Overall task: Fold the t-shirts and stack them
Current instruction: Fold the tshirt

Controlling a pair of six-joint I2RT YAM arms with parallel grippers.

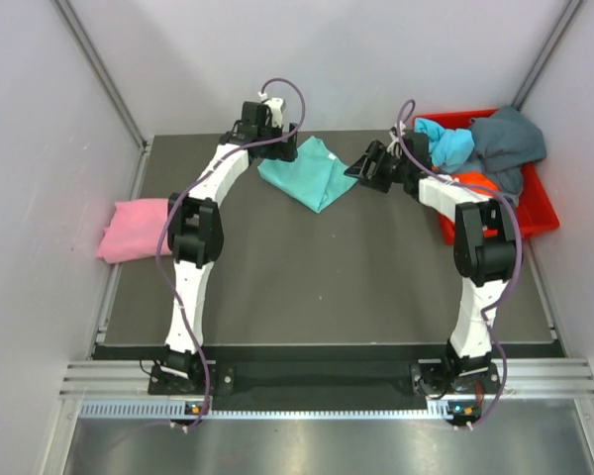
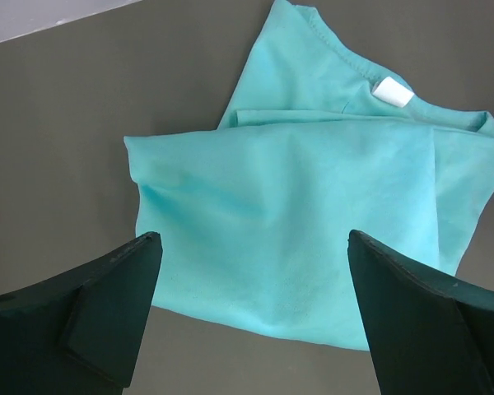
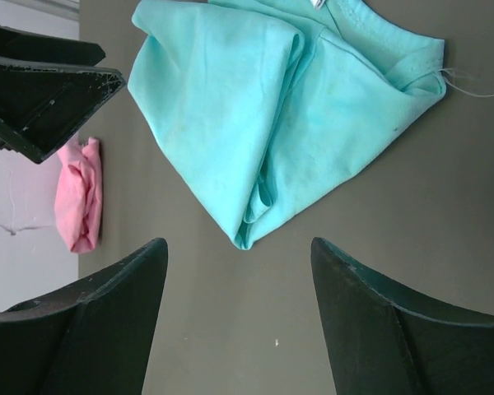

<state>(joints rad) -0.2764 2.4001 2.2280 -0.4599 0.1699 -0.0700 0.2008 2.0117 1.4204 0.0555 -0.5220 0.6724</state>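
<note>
A teal t-shirt lies loosely folded at the back middle of the dark table. My left gripper stands over its left edge. In the left wrist view the left gripper is open wide, with the teal t-shirt lying flat between and beyond the fingers, not gripped. My right gripper is just right of the shirt. In the right wrist view the right gripper is open over bare table, a little short of the teal t-shirt's pointed corner. A folded pink t-shirt rests at the table's left edge.
A red bin at the back right holds a light blue t-shirt, a dark grey-blue one and an orange one. White walls close in both sides. The pink t-shirt and the left gripper's fingers show in the right wrist view.
</note>
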